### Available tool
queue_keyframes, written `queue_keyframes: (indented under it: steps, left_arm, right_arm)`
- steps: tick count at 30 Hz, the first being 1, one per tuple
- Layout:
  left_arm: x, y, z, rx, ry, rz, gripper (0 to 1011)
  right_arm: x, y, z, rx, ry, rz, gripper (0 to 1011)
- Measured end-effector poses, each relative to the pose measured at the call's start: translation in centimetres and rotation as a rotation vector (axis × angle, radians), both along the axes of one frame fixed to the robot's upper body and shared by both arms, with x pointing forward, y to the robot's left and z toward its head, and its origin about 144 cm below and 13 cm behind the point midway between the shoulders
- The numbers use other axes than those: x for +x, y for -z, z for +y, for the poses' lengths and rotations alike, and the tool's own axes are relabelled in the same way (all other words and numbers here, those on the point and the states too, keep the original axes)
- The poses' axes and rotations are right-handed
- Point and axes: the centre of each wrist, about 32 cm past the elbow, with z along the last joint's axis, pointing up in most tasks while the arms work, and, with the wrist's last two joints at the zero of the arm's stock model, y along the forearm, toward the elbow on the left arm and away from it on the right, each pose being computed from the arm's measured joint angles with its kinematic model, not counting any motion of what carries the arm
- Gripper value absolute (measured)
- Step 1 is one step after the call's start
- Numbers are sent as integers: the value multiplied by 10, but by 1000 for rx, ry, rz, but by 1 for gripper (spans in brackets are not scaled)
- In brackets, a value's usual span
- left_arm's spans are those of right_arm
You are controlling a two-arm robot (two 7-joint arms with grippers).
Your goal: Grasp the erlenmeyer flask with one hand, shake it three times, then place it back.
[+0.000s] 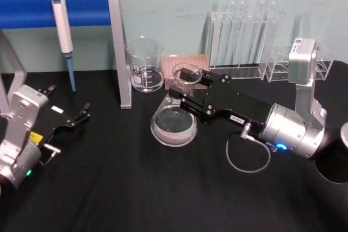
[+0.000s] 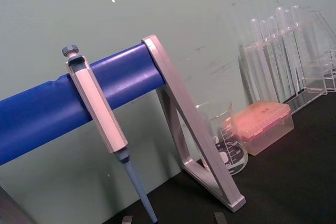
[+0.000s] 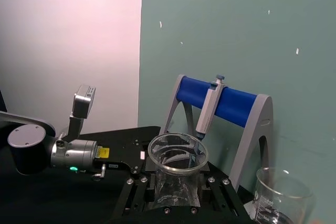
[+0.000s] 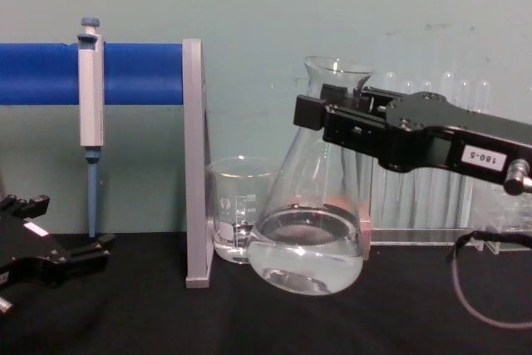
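Observation:
The erlenmeyer flask (image 4: 307, 239) is clear glass with clear liquid in its wide base. It hangs tilted, its base seemingly just above the black table, in front of the beaker. My right gripper (image 4: 332, 114) reaches in from the right and is shut on the flask's neck just under the rim. From the head view the flask (image 1: 174, 123) sits mid-table with the right gripper (image 1: 185, 82) on its neck. The right wrist view looks down on the flask's round rim (image 3: 177, 153) between the fingers (image 3: 137, 184). My left gripper (image 1: 81, 115) rests open at the table's left.
A glass beaker (image 1: 144, 63) and a pink tip box (image 1: 185, 63) stand behind the flask. A pipette (image 1: 62, 25) hangs on the blue-barred stand (image 1: 120, 47) at the back left. Test tube racks (image 1: 242, 36) line the back right. A grey cable (image 1: 247, 158) loops under the right arm.

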Motion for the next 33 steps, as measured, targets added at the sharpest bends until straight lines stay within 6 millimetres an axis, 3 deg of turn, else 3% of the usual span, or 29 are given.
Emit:
queue_keyframes:
  steps: [33]
  left_arm:
    - [0, 0, 0, 0, 0, 0, 1001]
  right_arm:
    - [11, 29, -7, -60, -27, 83, 450]
